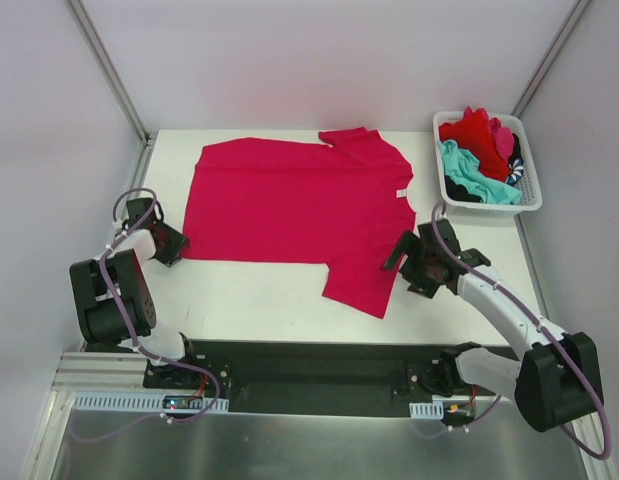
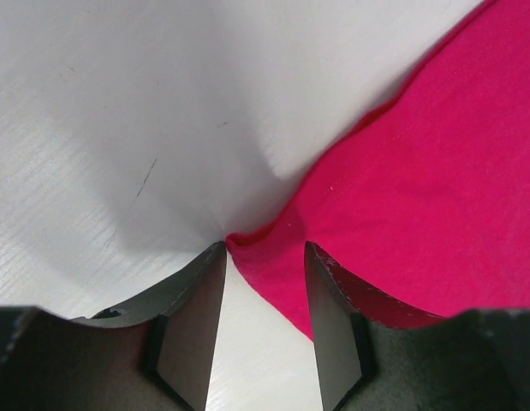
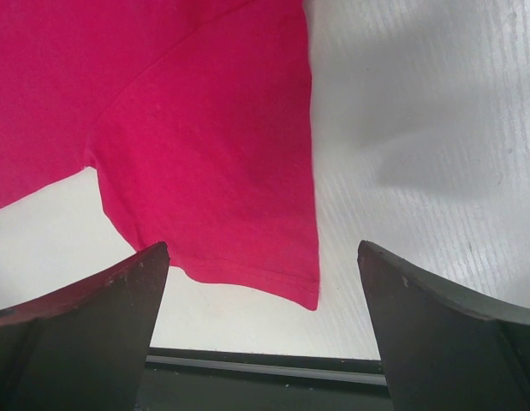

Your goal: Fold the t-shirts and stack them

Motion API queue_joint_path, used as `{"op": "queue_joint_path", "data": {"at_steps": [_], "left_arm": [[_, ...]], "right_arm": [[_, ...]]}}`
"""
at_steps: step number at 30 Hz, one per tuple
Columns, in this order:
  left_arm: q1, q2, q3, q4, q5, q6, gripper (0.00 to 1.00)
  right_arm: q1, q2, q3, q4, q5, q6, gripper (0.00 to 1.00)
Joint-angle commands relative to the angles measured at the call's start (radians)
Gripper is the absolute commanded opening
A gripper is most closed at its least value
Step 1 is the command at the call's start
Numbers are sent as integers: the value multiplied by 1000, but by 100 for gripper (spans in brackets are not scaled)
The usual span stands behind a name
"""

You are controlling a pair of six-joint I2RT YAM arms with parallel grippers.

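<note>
A large magenta t-shirt (image 1: pixel 289 205) lies spread flat on the white table, one sleeve pointing toward the near right. My left gripper (image 1: pixel 179 245) sits low at the shirt's near-left corner. In the left wrist view that corner (image 2: pixel 273 248) lies between the tips of the left gripper (image 2: pixel 265 253), whose jaws stand narrowly apart and are not pinching it. My right gripper (image 1: pixel 404 265) is wide open just right of the sleeve. In the right wrist view the sleeve hem (image 3: pixel 247 274) shows between the spread fingers of the right gripper (image 3: pixel 265 257).
A white slotted basket (image 1: pixel 489 208) stands at the back right, holding a red shirt (image 1: pixel 479 135), a teal shirt (image 1: pixel 469 175) and dark cloth in a heap. The table's near edge and a black rail (image 3: pixel 265 368) lie just below the sleeve.
</note>
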Motion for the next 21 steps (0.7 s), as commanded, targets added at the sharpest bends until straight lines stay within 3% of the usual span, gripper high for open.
{"op": "queue_joint_path", "data": {"at_steps": [1, 9, 13, 21], "left_arm": [[-5, 5, -23, -54, -104, -10, 42], [-6, -6, -39, -59, -113, -7, 42], [-5, 17, -27, -63, -101, -7, 34], [-5, 57, -4, -68, -69, 2, 29]], "right_arm": [[7, -28, 31, -41, 20, 19, 96], [10, -56, 13, -51, 28, 34, 96], [15, -67, 8, -59, 34, 39, 96], [37, -68, -12, -70, 34, 66, 96]]}}
